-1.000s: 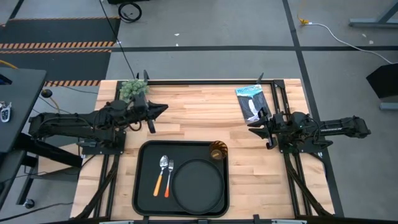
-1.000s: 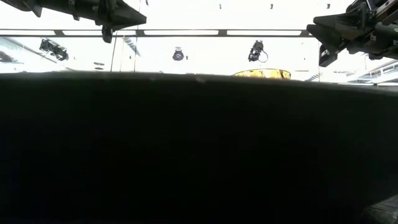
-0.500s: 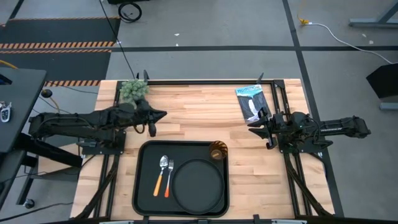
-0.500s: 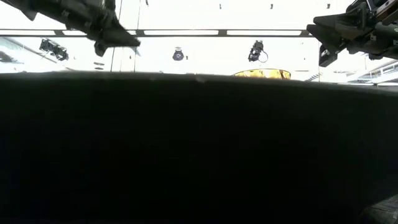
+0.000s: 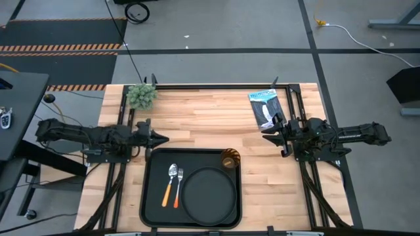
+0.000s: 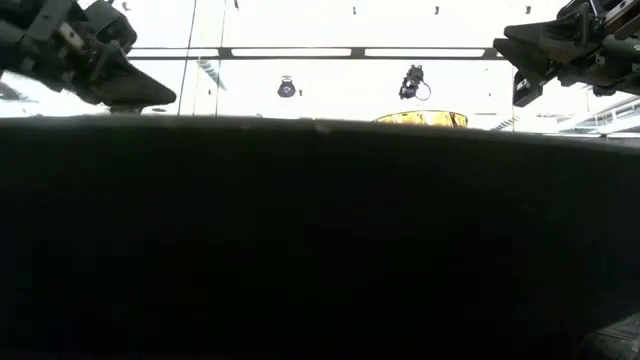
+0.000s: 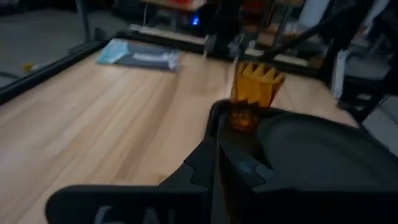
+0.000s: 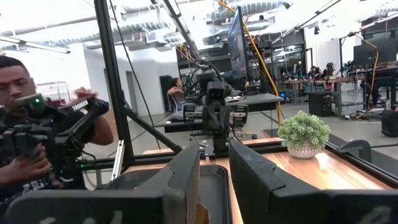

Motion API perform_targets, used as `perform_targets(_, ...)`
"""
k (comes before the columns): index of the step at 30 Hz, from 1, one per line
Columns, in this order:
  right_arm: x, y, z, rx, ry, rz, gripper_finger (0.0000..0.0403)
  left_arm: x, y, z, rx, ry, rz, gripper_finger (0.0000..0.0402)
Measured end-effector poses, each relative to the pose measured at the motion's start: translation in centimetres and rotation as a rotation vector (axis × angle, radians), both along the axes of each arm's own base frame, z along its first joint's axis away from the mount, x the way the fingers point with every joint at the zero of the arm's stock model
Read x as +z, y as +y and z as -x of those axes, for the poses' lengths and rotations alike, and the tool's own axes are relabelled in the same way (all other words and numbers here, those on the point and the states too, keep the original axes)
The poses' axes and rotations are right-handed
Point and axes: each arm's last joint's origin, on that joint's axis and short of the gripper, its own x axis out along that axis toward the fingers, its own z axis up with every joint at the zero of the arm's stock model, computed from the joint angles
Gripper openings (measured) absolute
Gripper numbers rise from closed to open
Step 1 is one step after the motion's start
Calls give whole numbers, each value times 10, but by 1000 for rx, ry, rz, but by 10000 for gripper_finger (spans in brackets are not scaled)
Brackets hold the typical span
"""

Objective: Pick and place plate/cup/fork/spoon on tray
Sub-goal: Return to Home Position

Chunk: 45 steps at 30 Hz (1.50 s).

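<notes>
The black tray (image 5: 154,196) lies at the table's near middle. On it are the round dark plate (image 5: 207,195), the spoon (image 5: 172,176) and the fork (image 5: 178,187) side by side to the plate's left, and the amber cup (image 5: 230,158) upright in the tray's far right corner. My left gripper (image 5: 164,138) is shut and empty, just beyond the tray's far left corner. Its wrist view shows the cup (image 7: 254,93) and the plate (image 7: 317,149) ahead. My right gripper (image 5: 266,136) is a little open and empty, to the right of the tray.
A small potted plant (image 5: 141,96) stands at the table's far left and a blue-and-black packet (image 5: 264,108) lies at the far right. In the low view the tray's wall (image 6: 320,240) fills the lower two-thirds of the frame. A person (image 8: 25,143) shows beyond the table.
My left gripper has drawn back toward the table's near edge and a little toward its left edge, and has come down; it has stayed shut. The things on the tray have not moved.
</notes>
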Motion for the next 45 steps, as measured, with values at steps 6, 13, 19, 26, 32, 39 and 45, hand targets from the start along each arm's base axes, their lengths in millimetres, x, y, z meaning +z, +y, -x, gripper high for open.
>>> perform_targets(6,0,0,0,0,-2,0,93,-20,-4,7,-81,-14,-39,27)
perform_targets(13,0,0,0,0,-3,0,93,-30,-6,9,-119,40,-63,27)
perform_targets(19,0,0,0,0,-4,0,93,-30,-6,9,-119,39,-62,27)
perform_targets(26,0,0,0,0,-4,0,93,-30,-6,9,-119,39,-62,27)
perform_targets(32,0,0,0,0,-4,0,93,-30,-6,9,-119,38,-62,27)
perform_targets(39,0,0,0,0,-4,0,93,-30,-6,9,-119,38,-62,27)
perform_targets(45,0,0,0,0,-4,0,93,-30,-6,9,-119,38,-62,27)
